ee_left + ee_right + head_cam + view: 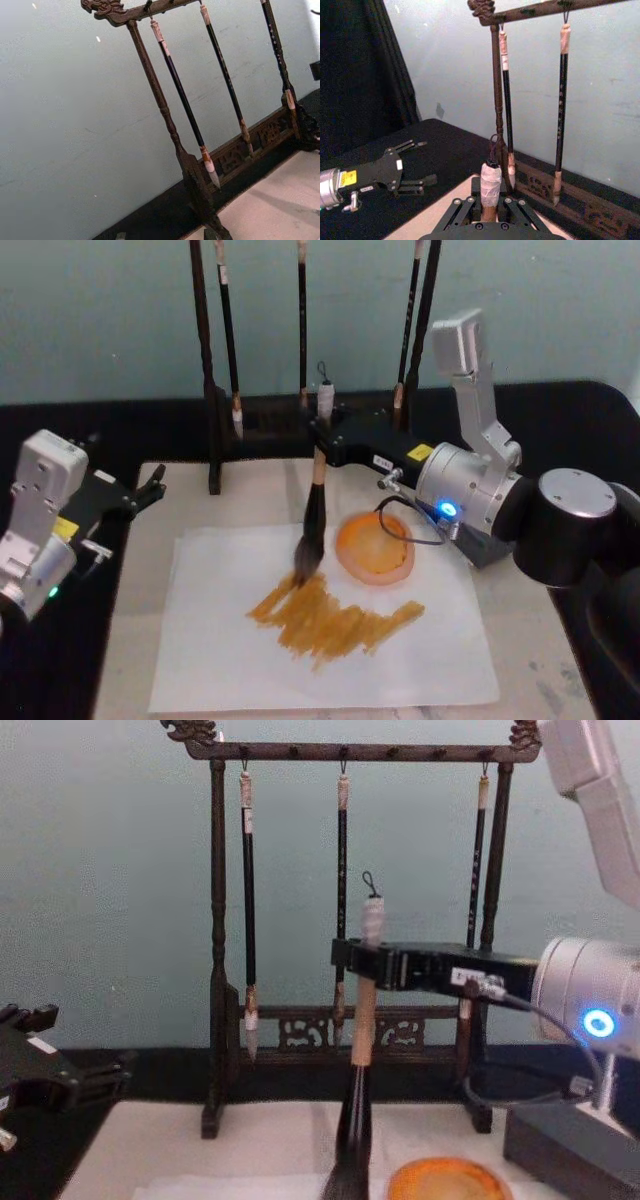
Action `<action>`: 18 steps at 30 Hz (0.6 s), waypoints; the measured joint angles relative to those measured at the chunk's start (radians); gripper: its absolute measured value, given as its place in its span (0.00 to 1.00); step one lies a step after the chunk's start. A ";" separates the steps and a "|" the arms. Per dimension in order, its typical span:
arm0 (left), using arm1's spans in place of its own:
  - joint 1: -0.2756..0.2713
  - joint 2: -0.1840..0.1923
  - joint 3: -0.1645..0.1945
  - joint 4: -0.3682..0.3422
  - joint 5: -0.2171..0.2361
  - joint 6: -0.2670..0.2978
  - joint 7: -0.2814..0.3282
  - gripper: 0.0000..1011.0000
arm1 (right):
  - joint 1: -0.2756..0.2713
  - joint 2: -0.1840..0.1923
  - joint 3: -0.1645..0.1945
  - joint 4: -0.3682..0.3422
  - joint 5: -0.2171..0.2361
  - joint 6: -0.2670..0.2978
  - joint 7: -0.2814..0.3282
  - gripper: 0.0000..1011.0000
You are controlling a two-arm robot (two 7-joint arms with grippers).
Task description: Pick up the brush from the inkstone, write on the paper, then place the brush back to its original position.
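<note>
Ochre strokes (330,618) already cover the middle of the paper (215,650), so I judge the writing step to be in hand and probably close to done. The right claw (322,436) is closed tight around the tan upper handle of the brush (317,502) and holds it nearly upright. The dark bristles touch the sheet at the 10 o'clock end of the strokes. The orange inkstone (375,548) sits just beside the bristles, at their 3 o'clock. The left claw (153,483) rests idle at the table's 9 o'clock side, its fingers spread and empty. A wooden rack (215,970) of thin brushes stands at 12 o'clock, behind the work. If the writing is finished, the next move calls for lifting the bristles straight off the sheet before any sideways travel, so the wet tip does not smear. The brush then goes toward 3 o'clock and down onto the inkstone, and only then should the grip loosen.
</note>
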 joint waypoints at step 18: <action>0.000 0.000 0.000 0.000 0.000 0.000 0.000 1.00 | -0.001 0.010 0.010 -0.071 0.038 0.012 0.025 0.17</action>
